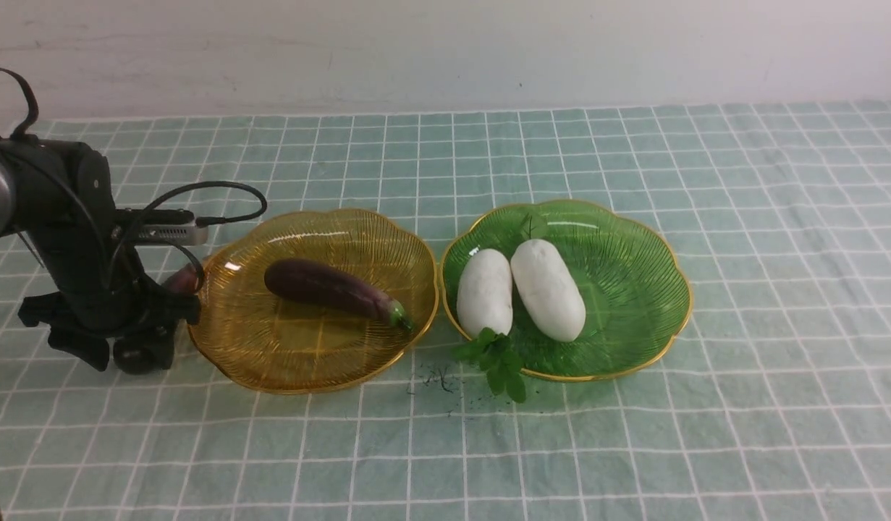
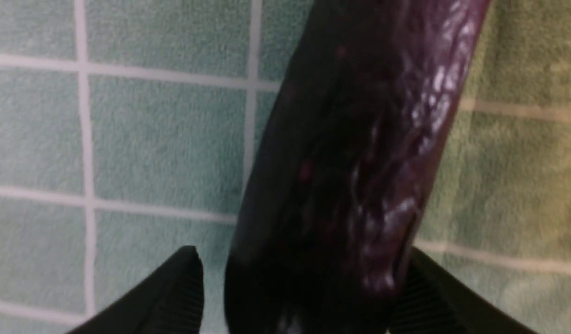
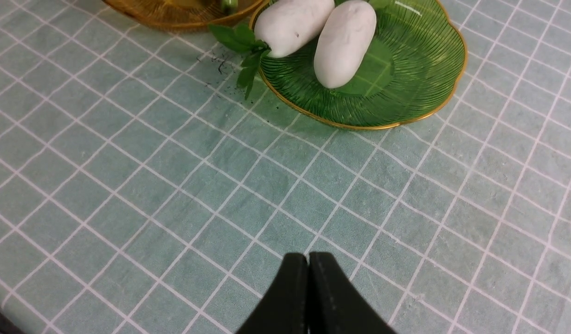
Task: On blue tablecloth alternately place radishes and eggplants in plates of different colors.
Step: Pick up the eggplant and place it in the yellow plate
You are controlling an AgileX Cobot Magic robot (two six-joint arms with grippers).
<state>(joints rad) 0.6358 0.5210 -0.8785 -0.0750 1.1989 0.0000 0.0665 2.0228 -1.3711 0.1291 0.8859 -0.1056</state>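
Teal checked cloth, the blue tablecloth (image 1: 633, 434), carries everything. Over its near stretch hangs the right gripper (image 3: 308, 262), jaws pressed together and empty. Further in, at mid-cloth, the green plate (image 1: 633, 246) carries one radish (image 1: 485, 291) lying against the other radish (image 1: 548, 289), the first one's leaves spilling over the near rim. Just beside it, toward the cloth's left edge, the amber plate (image 1: 307, 354) holds one eggplant (image 1: 329, 289) aslant across its floor. At that plate's left rim the left gripper (image 2: 301, 253) sits low, jaws spread wide astride the second eggplant (image 2: 350, 162), which apparently rests on the cloth. One finger (image 2: 433, 287) seems to touch the skin and the other stands apart, so no grip is made. Step in hand, by judgement: taking up the last eggplant. The next move calls for closing near the blunt end, lifting clear of the gold rim, and setting it beside its twin.
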